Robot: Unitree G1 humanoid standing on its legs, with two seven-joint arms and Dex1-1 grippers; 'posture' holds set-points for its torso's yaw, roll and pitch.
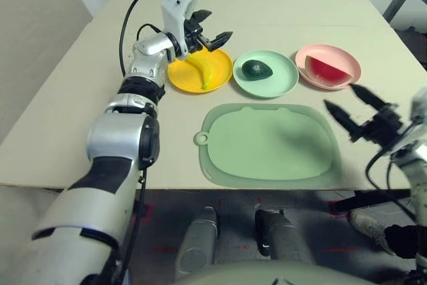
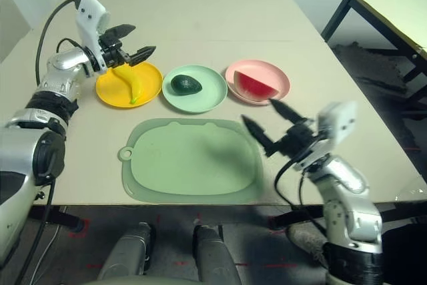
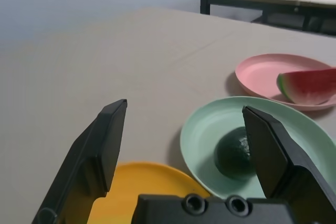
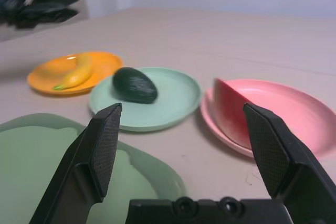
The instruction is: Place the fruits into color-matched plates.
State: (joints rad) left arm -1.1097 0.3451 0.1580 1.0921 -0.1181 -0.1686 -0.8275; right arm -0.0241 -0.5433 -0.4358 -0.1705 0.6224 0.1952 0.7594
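Observation:
Three plates stand in a row at mid-table. The yellow banana (image 1: 205, 69) lies in the yellow-orange plate (image 1: 180, 78). In the mint green plate (image 1: 280, 78) rests the dark avocado (image 1: 257, 69). The watermelon wedge (image 1: 327, 71) sits in the pink plate (image 1: 337, 55). My left gripper (image 1: 212, 29) hovers open and empty well above the table by the yellow-orange plate. My right gripper (image 2: 268, 123) is open and empty near the right end of the cutting mat, in front of the pink plate.
A large pale green cutting mat (image 1: 267, 143) with a ring handle lies near the table's front edge. A second table (image 2: 393, 5) stands at the right. A black cable (image 1: 130, 11) loops from the left wrist.

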